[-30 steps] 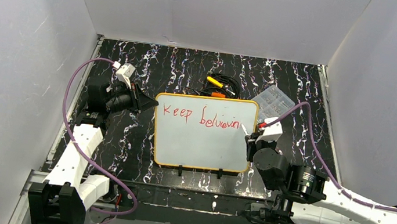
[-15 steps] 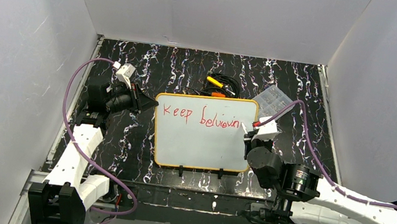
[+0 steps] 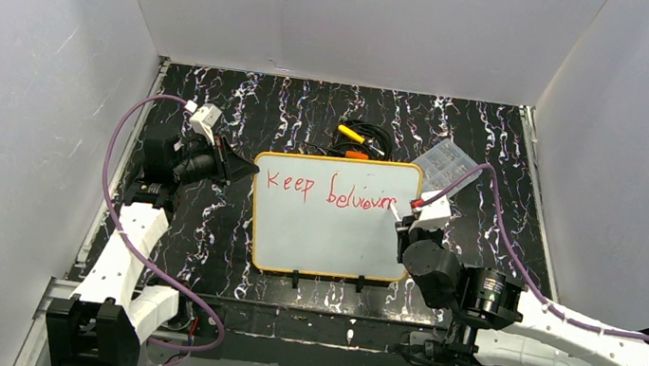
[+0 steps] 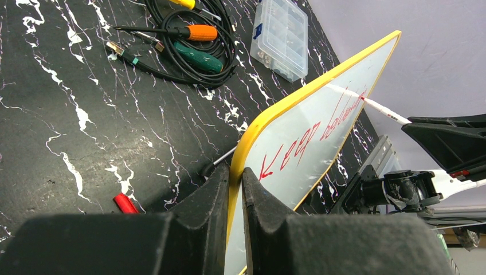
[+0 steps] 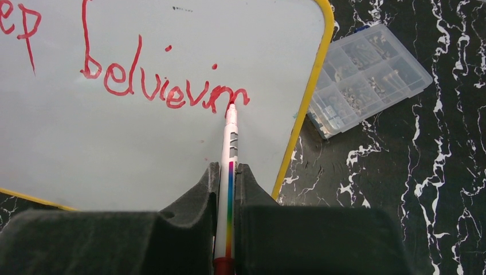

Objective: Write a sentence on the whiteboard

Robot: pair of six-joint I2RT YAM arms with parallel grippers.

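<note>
On the left, my left gripper [image 3: 243,168] is pinched shut on the yellow rim of the whiteboard [image 3: 332,237], at its upper left corner; from my left wrist I see both fingers [image 4: 209,195] pressed against either side of that edge. Just beside them a small red cap-like piece [image 4: 124,202] lies on the black marbled table [image 3: 217,101]. The whiteboard lies in the middle of the table, with its two black clips on its near edge. Beyond its far edge lie a coil of black cable [image 4: 189,54], an orange-handled screwdriver [image 4: 198,32] and a green-handled tool [image 4: 198,57]. Across the top of the board runs the sentence [image 3: 329,190] in red: "Keep", then a word starting "believ" whose last strokes stop near the board's right edge. The marker [image 5: 230,149] has its red tip touching the board under those last strokes. My right gripper [image 5: 228,172] is clamped on the marker's barrel, fingers [image 5: 198,200] tight on both sides, over the board's right edge. Farther right, just off the board's far right corner, sits a clear plastic compartment box [image 5: 367,77] with small parts inside.
</note>
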